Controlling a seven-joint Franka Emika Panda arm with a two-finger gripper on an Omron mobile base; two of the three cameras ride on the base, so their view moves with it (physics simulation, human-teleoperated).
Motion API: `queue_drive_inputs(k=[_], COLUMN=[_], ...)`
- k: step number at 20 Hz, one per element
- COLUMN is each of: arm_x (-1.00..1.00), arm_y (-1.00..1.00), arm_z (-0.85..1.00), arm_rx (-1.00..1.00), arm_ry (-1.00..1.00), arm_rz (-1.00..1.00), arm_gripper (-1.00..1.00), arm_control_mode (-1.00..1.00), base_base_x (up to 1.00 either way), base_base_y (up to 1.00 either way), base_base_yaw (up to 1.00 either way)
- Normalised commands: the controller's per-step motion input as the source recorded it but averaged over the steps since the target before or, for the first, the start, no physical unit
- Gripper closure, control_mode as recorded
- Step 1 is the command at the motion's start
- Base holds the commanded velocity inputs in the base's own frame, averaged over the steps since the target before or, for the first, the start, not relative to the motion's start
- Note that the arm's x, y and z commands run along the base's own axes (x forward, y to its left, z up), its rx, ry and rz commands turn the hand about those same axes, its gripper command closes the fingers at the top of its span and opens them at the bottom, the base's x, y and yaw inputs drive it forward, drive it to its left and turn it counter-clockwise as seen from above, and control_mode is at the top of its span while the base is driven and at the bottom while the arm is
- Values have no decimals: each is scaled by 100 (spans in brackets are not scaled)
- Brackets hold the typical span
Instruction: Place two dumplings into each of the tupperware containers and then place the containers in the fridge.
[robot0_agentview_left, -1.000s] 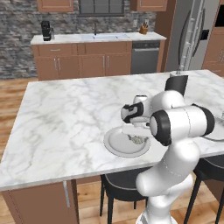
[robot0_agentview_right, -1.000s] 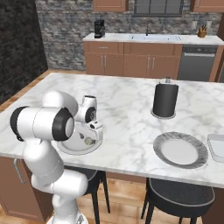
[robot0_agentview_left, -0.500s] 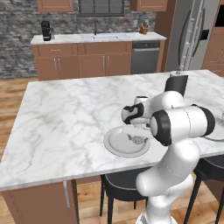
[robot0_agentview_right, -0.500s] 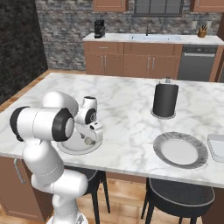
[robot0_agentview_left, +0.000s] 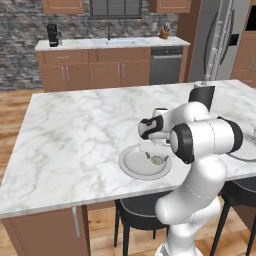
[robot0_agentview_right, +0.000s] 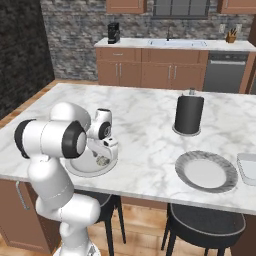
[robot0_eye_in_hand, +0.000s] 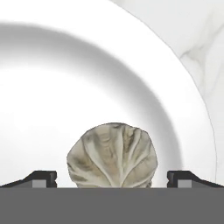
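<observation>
One dumpling (robot0_eye_in_hand: 113, 157), beige with a pleated top, lies on a round white plate (robot0_eye_in_hand: 65, 87) near the island's front edge. My gripper (robot0_eye_in_hand: 116, 179) hangs just over it, open, with a dark fingertip (robot0_eye_in_hand: 43, 178) on each side and a gap between each tip and the dumpling. The base views show the same dumpling (robot0_agentview_left: 158, 160) (robot0_agentview_right: 102, 161) under the hand (robot0_agentview_left: 152, 147) (robot0_agentview_right: 104, 150). A pale tupperware container (robot0_agentview_right: 248, 168) is cut off by the right edge of the right base view. The grey fridge (robot0_agentview_left: 220, 40) stands at the back right.
A black cylindrical canister (robot0_agentview_right: 189, 115) stands on the marble island (robot0_agentview_right: 145, 115) behind a round grey plate (robot0_agentview_right: 206, 171). Dark stools (robot0_agentview_right: 215, 225) sit under the island's front edge. A sink counter and dishwasher (robot0_agentview_left: 166, 65) line the far wall.
</observation>
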Motion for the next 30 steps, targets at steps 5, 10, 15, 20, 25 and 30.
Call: queue_drive_inputs(k=[5, 10, 15, 20, 25, 30], arm_x=[-17, 8, 10, 0, 0, 0], arm_y=[0, 0, 0, 0, 0, 0], arm_z=[0, -5, -12, -17, -10, 0], arm_rx=[0, 0, 0, 0, 0, 0], arm_ry=[0, 0, 0, 1, 2, 0], arm_rz=[0, 0, 0, 0, 0, 0], arm_gripper=[-100, -100, -100, -100, 100, 100], arm_control_mode=[-100, -100, -100, -100, -100, -100], base_base_x=[0, 0, 0, 0, 0, 0], base_base_y=[0, 0, 0, 0, 0, 0], base_base_yaw=[0, 0, 0, 0, 0, 0])
